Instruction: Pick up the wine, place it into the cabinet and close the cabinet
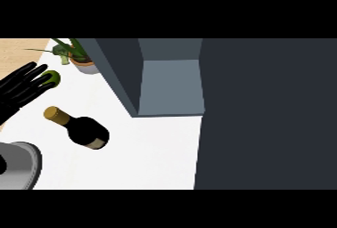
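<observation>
While the cabinet (171,87) stands open, the wine (82,129) stands on the desk (151,151), untouched; the left hand (23,87), fingers spread, holds nothing. I'd grasp the body, not its neck.

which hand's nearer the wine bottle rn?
Left. The left hand is open, fingers straight, just up-left of the wine bottle, a short gap from its gold-capped neck. The right hand isn't in view, so its distance can't be judged.
</observation>
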